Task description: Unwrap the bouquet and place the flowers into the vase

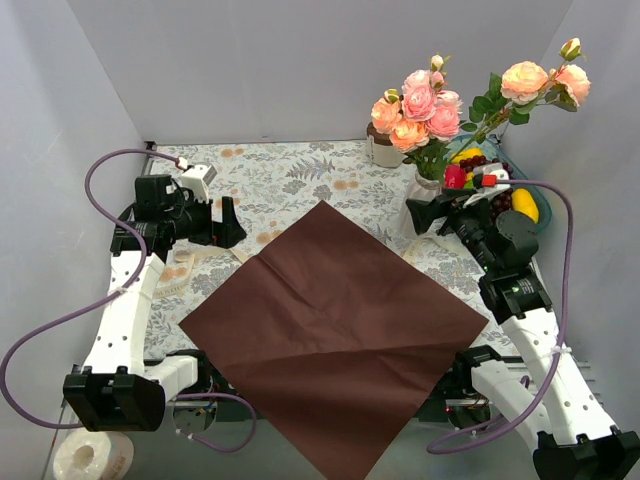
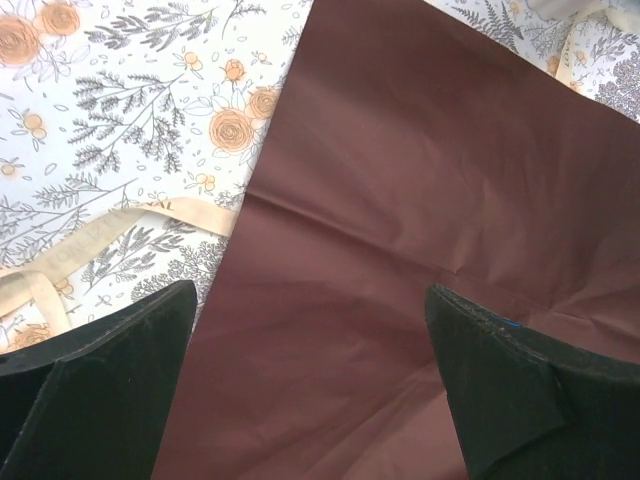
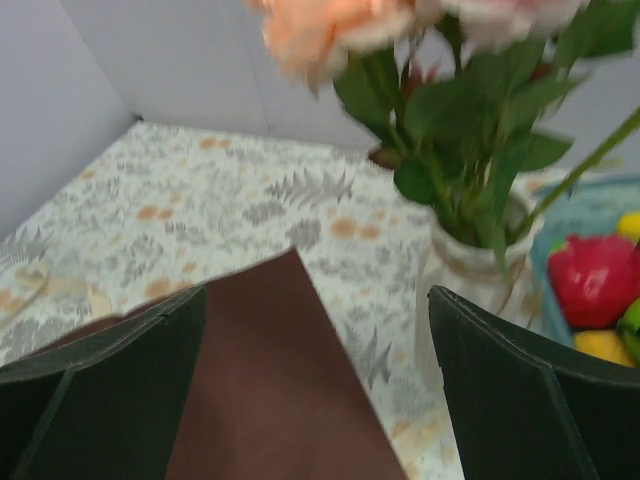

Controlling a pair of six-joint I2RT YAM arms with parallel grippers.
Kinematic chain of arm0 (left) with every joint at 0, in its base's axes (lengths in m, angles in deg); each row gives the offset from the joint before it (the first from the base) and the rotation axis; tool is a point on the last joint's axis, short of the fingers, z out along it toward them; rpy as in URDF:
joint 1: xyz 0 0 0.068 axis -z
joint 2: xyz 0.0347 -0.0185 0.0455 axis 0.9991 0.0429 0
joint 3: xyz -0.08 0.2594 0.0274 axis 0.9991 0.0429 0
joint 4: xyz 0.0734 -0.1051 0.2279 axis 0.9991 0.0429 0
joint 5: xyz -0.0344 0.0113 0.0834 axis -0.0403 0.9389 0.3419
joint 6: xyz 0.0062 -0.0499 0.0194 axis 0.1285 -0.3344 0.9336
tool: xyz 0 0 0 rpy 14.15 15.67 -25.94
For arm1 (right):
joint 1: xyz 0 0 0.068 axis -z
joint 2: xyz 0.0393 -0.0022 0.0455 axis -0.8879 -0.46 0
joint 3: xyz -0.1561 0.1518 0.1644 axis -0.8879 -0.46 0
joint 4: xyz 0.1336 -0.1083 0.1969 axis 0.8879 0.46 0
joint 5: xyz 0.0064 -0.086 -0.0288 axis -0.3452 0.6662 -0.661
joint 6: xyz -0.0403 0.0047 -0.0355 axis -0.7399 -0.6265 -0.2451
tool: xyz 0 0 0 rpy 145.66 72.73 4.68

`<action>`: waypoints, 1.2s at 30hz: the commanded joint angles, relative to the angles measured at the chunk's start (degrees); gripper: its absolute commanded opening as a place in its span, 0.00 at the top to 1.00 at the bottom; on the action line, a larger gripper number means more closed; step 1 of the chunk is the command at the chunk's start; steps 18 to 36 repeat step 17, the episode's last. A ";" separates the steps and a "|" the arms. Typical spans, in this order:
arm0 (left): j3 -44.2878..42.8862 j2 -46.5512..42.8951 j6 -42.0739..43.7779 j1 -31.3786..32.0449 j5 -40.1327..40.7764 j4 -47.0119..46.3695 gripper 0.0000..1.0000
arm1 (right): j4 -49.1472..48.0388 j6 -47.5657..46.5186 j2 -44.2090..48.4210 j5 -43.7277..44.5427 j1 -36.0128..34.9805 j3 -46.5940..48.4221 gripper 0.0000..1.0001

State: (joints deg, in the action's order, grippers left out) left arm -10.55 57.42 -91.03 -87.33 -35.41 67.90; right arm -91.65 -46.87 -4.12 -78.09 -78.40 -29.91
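Standing in the white vase (image 1: 428, 184) at the back right of the surface (image 1: 290, 170), the pink and peach flowers (image 1: 420, 105) rise in a cluster, with one long stem leaning out to the right. Just behind the vase sits a cream jar (image 1: 380, 150). To its right is a teal basket (image 1: 546, 212) of plastic fruit, partly hidden by the right arm. The maroon wrapping paper (image 1: 330, 330) lies unfolded and flat across the middle, creased, one corner hanging over the near edge. A cream ribbon (image 1: 190, 268) lies loose beside its left corner. The left fingers (image 2: 100, 380) hover wide apart above the paper's left edge, holding nothing. The right fingers (image 3: 520, 400) are spread wide and empty, just beside the vase. A white roll (image 1: 92, 455) rests by the left arm's base. A floral cloth covers the surface, and plain pale walls close in three sides.
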 commanded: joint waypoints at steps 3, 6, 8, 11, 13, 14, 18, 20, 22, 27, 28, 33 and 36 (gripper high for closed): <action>4.88 -3.43 -2.09 -0.12 0.38 -3.57 0.02 | 13.55 4.59 1.06 2.93 -1.35 -1.85 0.02; 6.98 -4.13 -2.62 -0.12 1.00 -4.89 0.02 | 16.28 5.20 0.88 6.62 -1.78 -1.94 0.02; 8.04 -4.66 -3.06 -0.03 1.53 -5.77 0.02 | 16.55 7.13 1.32 9.18 -1.70 -2.47 0.02; 9.71 -5.71 -3.59 -0.12 2.05 -6.39 0.02 | 17.34 9.41 1.24 10.41 -1.79 -2.91 0.02; 10.59 -6.24 -3.59 -0.12 2.14 -6.04 0.02 | 19.00 10.39 0.36 11.46 -1.87 -1.86 0.02; 10.86 -6.59 -3.50 -0.12 2.23 -5.69 0.02 | 19.62 10.65 -0.08 11.46 -1.96 -1.33 0.02; 11.91 -7.38 -3.33 -0.12 3.10 -5.77 0.02 | 19.80 10.13 0.00 11.64 -2.31 -0.71 0.02; 11.91 -7.38 -3.33 -0.12 3.10 -5.77 0.02 | 19.80 10.13 0.00 11.64 -2.31 -0.71 0.02; 11.91 -7.38 -3.33 -0.12 3.10 -5.77 0.02 | 19.80 10.13 0.00 11.64 -2.31 -0.71 0.02; 11.91 -7.38 -3.33 -0.12 3.10 -5.77 0.02 | 19.80 10.13 0.00 11.64 -2.31 -0.71 0.02; 11.91 -7.38 -3.33 -0.12 3.10 -5.77 0.02 | 19.80 10.13 0.00 11.64 -2.31 -0.71 0.02; 11.91 -7.38 -3.33 -0.12 3.10 -5.77 0.02 | 19.80 10.13 0.00 11.64 -2.31 -0.71 0.02; 11.91 -7.38 -3.33 -0.12 3.10 -5.77 0.02 | 19.80 10.13 0.00 11.64 -2.31 -0.71 0.02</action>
